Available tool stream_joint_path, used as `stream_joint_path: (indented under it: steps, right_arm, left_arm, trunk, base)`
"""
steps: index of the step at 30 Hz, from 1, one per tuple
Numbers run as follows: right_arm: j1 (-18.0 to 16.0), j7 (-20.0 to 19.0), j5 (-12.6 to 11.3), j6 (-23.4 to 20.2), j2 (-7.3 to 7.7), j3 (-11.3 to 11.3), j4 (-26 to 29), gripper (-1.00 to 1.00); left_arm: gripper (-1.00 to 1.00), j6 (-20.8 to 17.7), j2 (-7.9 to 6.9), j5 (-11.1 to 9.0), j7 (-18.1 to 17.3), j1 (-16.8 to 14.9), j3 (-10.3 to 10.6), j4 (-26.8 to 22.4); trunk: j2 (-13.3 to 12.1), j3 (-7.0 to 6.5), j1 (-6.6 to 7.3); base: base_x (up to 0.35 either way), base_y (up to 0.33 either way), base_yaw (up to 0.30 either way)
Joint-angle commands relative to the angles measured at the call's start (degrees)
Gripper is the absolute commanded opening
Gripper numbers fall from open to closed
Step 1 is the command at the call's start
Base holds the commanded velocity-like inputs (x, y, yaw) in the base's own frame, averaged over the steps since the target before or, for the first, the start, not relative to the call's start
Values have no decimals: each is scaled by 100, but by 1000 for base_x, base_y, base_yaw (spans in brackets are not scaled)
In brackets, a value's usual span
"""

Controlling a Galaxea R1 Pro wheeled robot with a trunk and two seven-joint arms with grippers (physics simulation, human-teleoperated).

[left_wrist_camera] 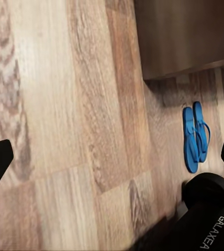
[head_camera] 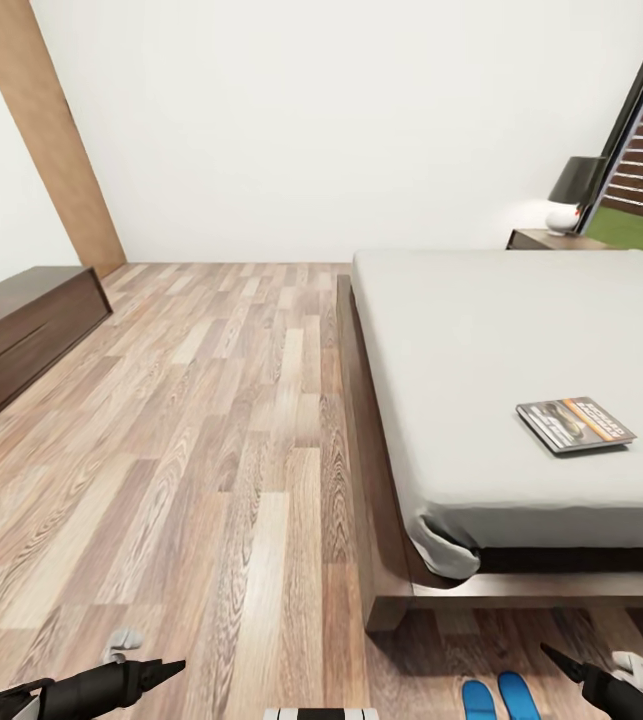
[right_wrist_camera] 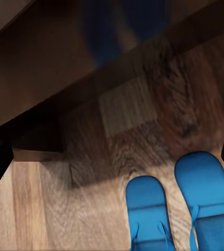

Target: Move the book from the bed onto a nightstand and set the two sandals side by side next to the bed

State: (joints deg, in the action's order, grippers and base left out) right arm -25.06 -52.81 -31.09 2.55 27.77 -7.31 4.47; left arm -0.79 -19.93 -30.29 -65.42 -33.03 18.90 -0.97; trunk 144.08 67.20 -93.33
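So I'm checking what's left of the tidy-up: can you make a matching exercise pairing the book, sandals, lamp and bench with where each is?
Things:
1. book
2. sandals
3. lamp
4. bench

Places:
A. by the left wall
B. on the mattress
C. on the nightstand
D. on the floor, side by side, by the bed's foot

Pairs: 1-B, 2-D, 3-C, 4-A

Wood-grain plank floor (head_camera: 211,450), matt cloth mattress (head_camera: 481,350)
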Motion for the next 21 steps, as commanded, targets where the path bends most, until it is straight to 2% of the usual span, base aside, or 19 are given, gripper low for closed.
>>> stream_joint_path:
  steps: [1, 21]
  right_arm:
    - [-3, -19, 51, 26, 0, -43, -8, 100]
    - [-2, -17, 51, 35, 0, -42, -8, 100]
  left_arm:
    - [100, -9, -2, -48, -15, -2, 52, -1]
    - [100, -9, -2, -48, -15, -1, 52, 0]
  trunk:
    - [0, -18, 3]
    - [-27, -461, 55]
  base:
    - [0, 0, 0]
    - [0, 0, 0]
